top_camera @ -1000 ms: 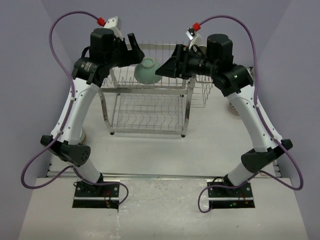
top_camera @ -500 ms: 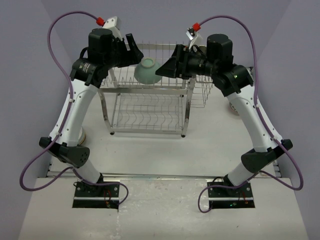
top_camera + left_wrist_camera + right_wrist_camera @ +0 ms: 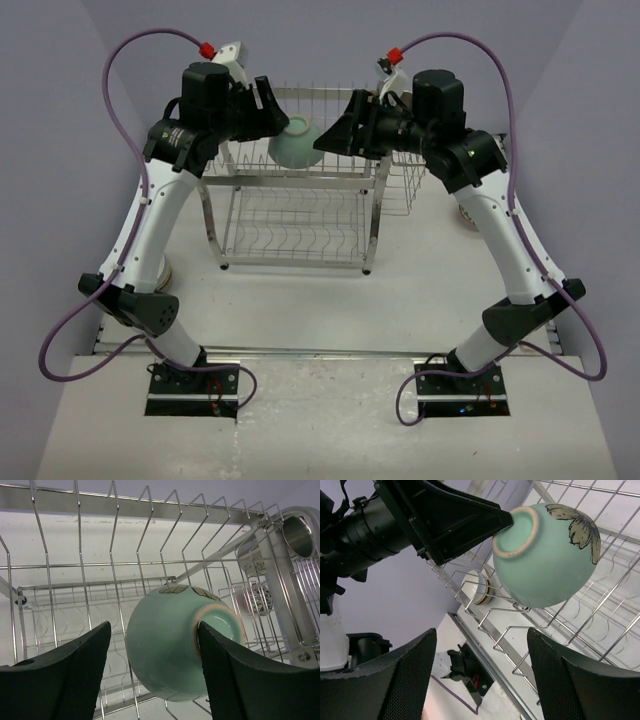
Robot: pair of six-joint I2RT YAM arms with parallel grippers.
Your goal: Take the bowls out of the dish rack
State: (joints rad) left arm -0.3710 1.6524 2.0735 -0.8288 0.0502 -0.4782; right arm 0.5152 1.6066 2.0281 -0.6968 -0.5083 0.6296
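A mint-green bowl point(image 3: 170, 650) lies tipped on its side among the wire prongs of the dish rack point(image 3: 372, 215), about the middle of the upper tier. Its small foot ring is turned up towards the left gripper point(image 3: 154, 628), and its mouth faces away, unseen. That gripper straddles the bowl with jaws parted. One finger point(image 3: 235, 680) sits at the foot ring, seemingly touching. The other point(image 3: 70, 680) stands off the rounded wall with a gap showing, so nothing is held. The right gripper point(image 3: 481, 632), also spread wide and empty, faces the bowl from the tier's opposite end, near but farther off. The left gripper looks better placed to take it.
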